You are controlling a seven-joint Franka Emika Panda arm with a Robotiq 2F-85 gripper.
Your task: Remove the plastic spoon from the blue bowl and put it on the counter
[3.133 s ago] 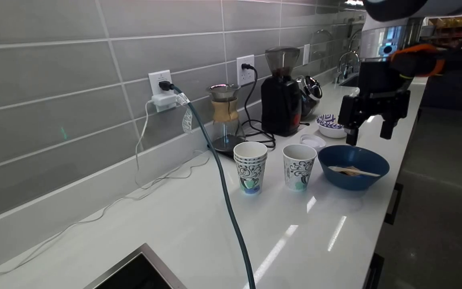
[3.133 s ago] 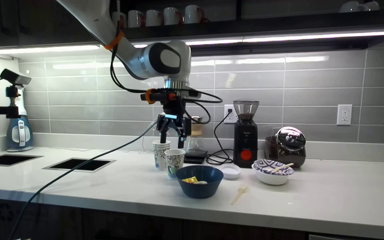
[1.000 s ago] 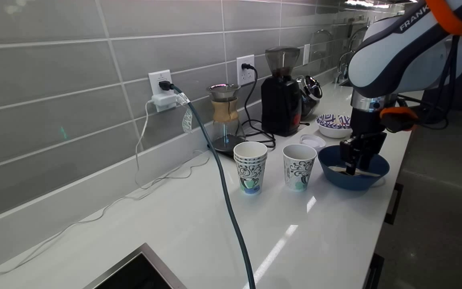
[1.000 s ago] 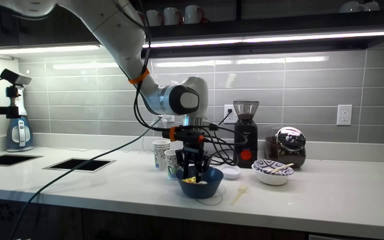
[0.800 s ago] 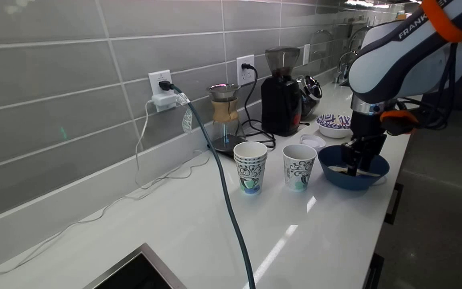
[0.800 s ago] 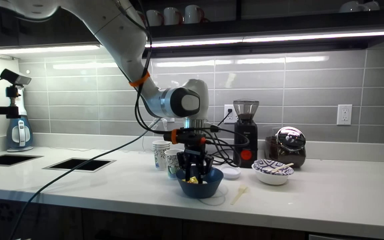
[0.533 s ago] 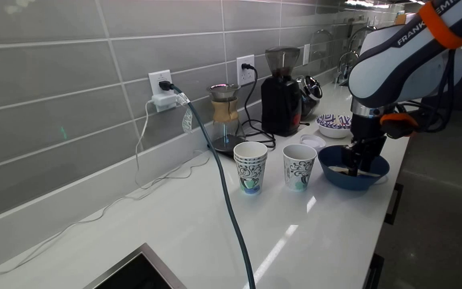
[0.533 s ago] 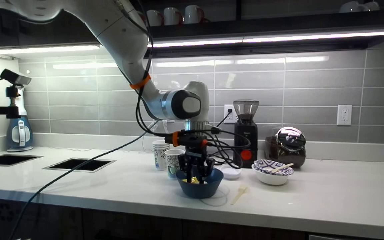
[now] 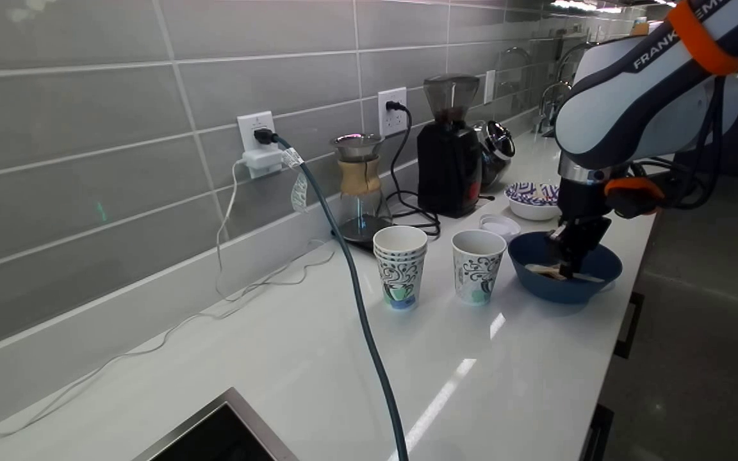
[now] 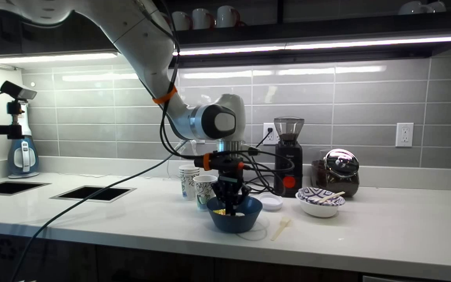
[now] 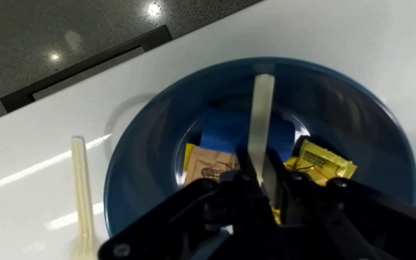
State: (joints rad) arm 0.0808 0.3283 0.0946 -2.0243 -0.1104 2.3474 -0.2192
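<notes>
The blue bowl (image 11: pixel 135 173) stands on the white counter (image 10: pixel 386 231), near its front edge. In it lies the pale plastic spoon (image 11: pixel 261 119), its handle pointing toward the bowl's wall in the wrist view. My gripper (image 11: pixel 257 150) reaches down inside the bowl, its fingers drawn together with the spoon's handle running between them. Both exterior views show the gripper (image 9: pixel 566 272) (image 10: pixel 230 213) low in the bowl. Part of the spoon (image 9: pixel 541 269) shows beside the fingertips; the stretch at the jaws is covered.
Brown, blue and yellow packets (image 11: pixel 321 162) lie under and around the spoon. A second pale utensil (image 10: pixel 282 227) rests on the counter. Close by are a paper cup (image 10: pixel 204 192), a white lid (image 10: pixel 271 201), a patterned bowl (image 10: pixel 319 209) and a coffee grinder (image 10: pixel 288 168).
Three seconds ago my gripper hung open above the counter, near the bowl. It has come down into the bowl, and within the last half second its fingers have closed together on the spoon.
</notes>
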